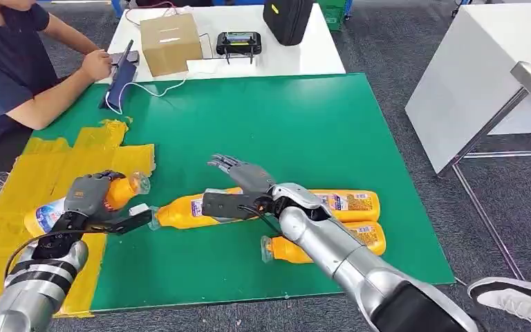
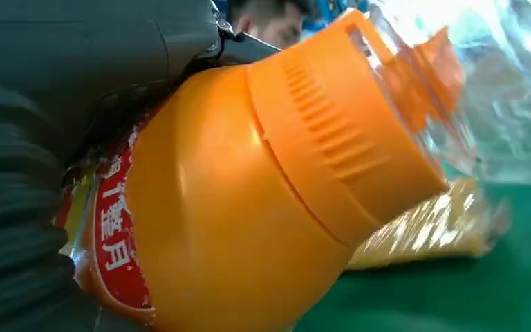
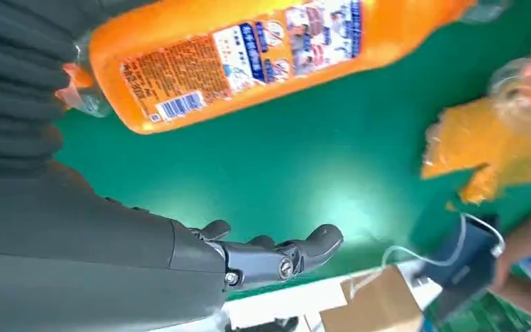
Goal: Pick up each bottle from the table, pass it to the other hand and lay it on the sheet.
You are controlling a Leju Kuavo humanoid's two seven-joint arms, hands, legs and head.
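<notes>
On the left, at about 9 o'clock in the head view, our left hand (image 1: pixel 91 195) is wrapped around an orange bottle (image 1: pixel 76 204), which lies tilted over the yellow sheet (image 1: pixel 14 235) with its clear cap end pointing toward 2 o'clock. In the left wrist view the same bottle (image 2: pixel 249 207) sits pressed against the hand's grey cover, red label and ribbed orange collar showing.

At about 5 o'clock our right arm reaches in, and our right hand (image 1: pixel 243 176) hovers above the green tabletop (image 1: pixel 304 124) with fingers apart and nothing in it. In the right wrist view its dark fingers (image 3: pixel 276 256) stretch out over bare green.

Just under and beside that hand a second bottle (image 1: pixel 187 211) lies on its side on the tabletop, cap end toward 9 o'clock; the wrist view shows its label and barcode. Toward 3 o'clock a third bottle (image 1: pixel 349 202) lies flat, and just nearer us a fourth bottle (image 1: pixel 297 250) lies flat too, partly hidden by the arm. The two lie side by side; we cannot tell if they touch.

Farther off, at 11 o'clock, a person (image 1: pixel 14 76) sits with a hand on a phone (image 1: pixel 121 69). At 12 o'clock, on a white table (image 1: pixel 318 52), stand a cardboard box (image 1: pixel 171 43), a controller (image 1: pixel 238 43) and a black case (image 1: pixel 287 19).
</notes>
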